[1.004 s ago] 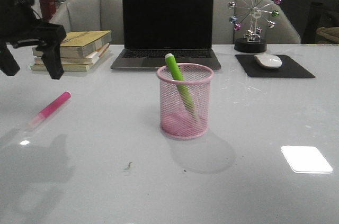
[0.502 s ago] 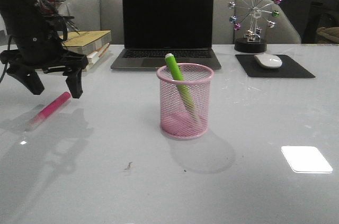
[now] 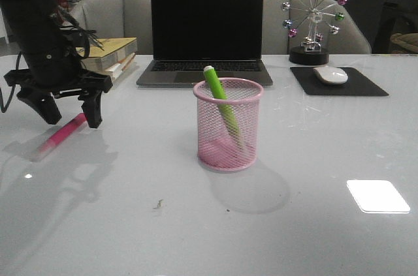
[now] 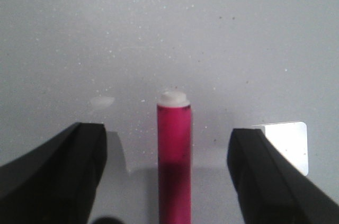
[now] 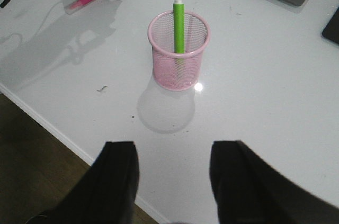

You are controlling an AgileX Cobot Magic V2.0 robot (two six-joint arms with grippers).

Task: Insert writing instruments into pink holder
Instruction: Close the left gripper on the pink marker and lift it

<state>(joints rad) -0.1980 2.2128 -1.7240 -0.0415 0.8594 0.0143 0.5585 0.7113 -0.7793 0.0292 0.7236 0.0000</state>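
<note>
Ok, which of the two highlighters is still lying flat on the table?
The magenta pink highlighter, lying on the white table between the left end effector's open fingers. The lime green highlighter already stands leaning inside the pink mesh holder.

The left gripper (image 3: 67, 116) hangs low over the pink pen (image 3: 60, 137), jaws apart, one on each side of the pen's far end. The pen lies flat on the white table (image 3: 313, 152). The green pen (image 3: 222, 107) leans inside the pink holder (image 3: 228, 124) at mid-table. Behind stand a laptop (image 3: 206, 31), some books (image 3: 98, 59), a mouse (image 3: 331, 75) on its pad (image 3: 339, 83), and a small wheel ornament (image 3: 313, 21).
</note>
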